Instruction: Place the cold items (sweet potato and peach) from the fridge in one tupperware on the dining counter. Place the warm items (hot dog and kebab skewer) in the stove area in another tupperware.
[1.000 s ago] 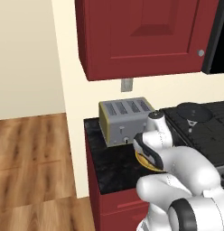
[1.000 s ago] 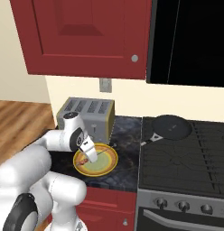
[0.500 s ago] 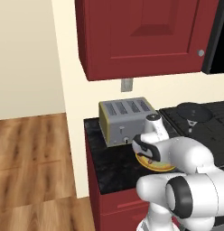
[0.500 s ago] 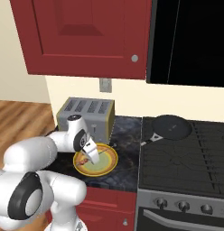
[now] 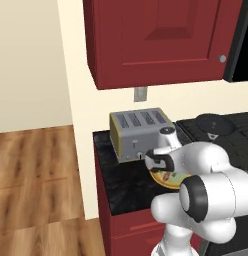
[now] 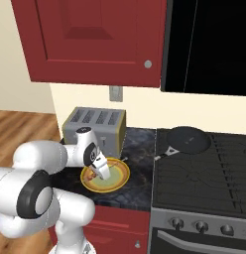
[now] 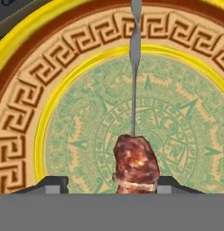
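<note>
Dark stone counter (image 6: 140, 149) under red cabinets (image 6: 95, 39), with a stove (image 6: 209, 168) on the right and wood floor off to the left. From the right base view we get the black pan (image 6: 188, 140) on the stove, the toaster (image 6: 94, 128) at the back of the counter, and a yellow-rimmed plate (image 6: 117, 176) just in front of it. The left base view shows us the toaster (image 5: 141, 132) face-on, but the arm covers most of the plate (image 5: 168, 179) there.

The hand view gives us a closer look than either base camera does: the kebab skewer (image 7: 134, 155) lying on the plate (image 7: 50, 117), a chunk of browned meat right down between the two fingertips (image 7: 53, 185) and the thin metal stick running away across the patterned middle.

The claw (image 6: 103, 173) is down over the plate, tips on either side of the meat with a little gap left. We can't tell if it's actually gripping yet or just straddling it.
</note>
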Tool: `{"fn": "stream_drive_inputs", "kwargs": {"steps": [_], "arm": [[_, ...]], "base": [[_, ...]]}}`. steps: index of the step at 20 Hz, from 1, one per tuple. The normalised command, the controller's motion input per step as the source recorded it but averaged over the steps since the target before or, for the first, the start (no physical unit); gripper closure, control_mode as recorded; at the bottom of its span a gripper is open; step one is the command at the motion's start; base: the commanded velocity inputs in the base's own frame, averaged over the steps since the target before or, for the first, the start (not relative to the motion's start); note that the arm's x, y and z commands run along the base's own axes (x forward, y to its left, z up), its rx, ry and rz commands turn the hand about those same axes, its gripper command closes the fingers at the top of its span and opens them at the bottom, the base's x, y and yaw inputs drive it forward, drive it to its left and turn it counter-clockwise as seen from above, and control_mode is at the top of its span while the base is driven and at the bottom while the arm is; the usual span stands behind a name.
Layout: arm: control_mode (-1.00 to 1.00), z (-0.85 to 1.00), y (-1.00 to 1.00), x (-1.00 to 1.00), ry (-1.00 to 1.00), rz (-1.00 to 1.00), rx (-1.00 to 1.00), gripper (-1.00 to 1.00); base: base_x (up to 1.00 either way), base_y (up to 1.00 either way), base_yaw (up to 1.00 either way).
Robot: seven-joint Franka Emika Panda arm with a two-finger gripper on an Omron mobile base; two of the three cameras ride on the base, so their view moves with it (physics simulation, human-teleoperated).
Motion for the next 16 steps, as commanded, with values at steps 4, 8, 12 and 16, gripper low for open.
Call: {"fn": "stream_drive_inputs", "kwargs": {"steps": [4, 8, 12, 16], "arm": [[-1.0, 0.01, -0.16, -0.19, -0.17, -0.05, 0.03, 1.0], [-1.0, 0.49, -0.45, -0.51, -0.27, -0.04, 0.04, 1.0], [-1.0, 0.98, -0.37, -0.58, -0.2, -0.02, 0.0, 1.0], [-1.0, 1.0, -0.24, -0.56, -0.12, -0.02, 0.0, 1.0]], "base": [[0.0, 0.0, 0.0], [0.0, 0.0, 0.0], [0.0, 0.0, 0.0], [0.0, 0.0, 0.0]]}}
